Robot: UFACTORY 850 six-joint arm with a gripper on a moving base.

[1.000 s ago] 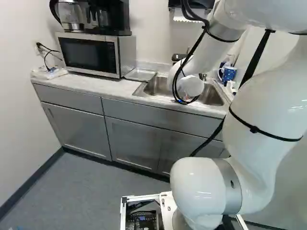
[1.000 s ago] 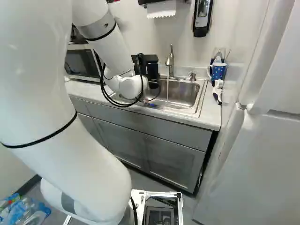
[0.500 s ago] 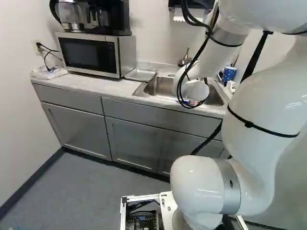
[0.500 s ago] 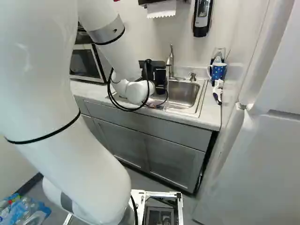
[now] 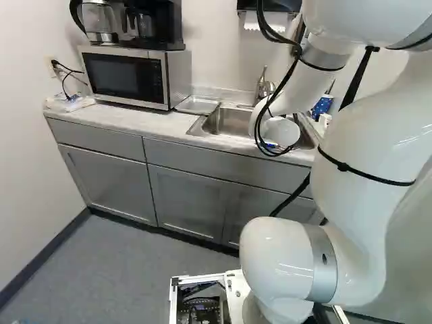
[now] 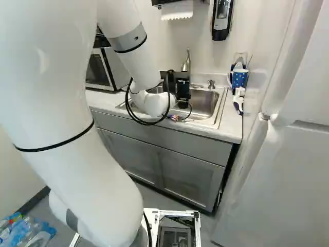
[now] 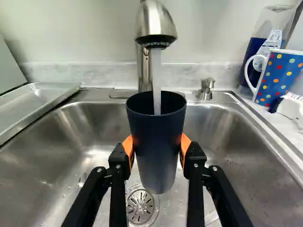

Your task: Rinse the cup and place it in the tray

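Observation:
In the right base view my gripper (image 6: 178, 86) is over the sink by the faucet, its fingertips hidden. In the wrist view the gripper (image 7: 157, 147) is shut on the dark blue cup (image 7: 157, 142), an orange pad pressed to each side. The cup stands upright above the drain, its open mouth under the faucet (image 7: 155, 26). A stream of water (image 7: 156, 80) runs down into it. The metal tray (image 7: 35, 105) lies on the counter beside the sink basin (image 7: 227, 142); the left base view shows the tray (image 5: 198, 104) between microwave and sink.
A polka-dot mug (image 7: 279, 75), a bottle and a brush (image 7: 289, 106) stand right of the sink. The soap pump (image 7: 206, 89) rises behind the basin. Left of the tray sits the microwave (image 5: 126, 75). A tall white appliance (image 6: 288, 175) flanks the counter's right end.
The forearm and gripper have shifted to the right over the sink, to the faucet, carrying the cup along. The base has stayed put.

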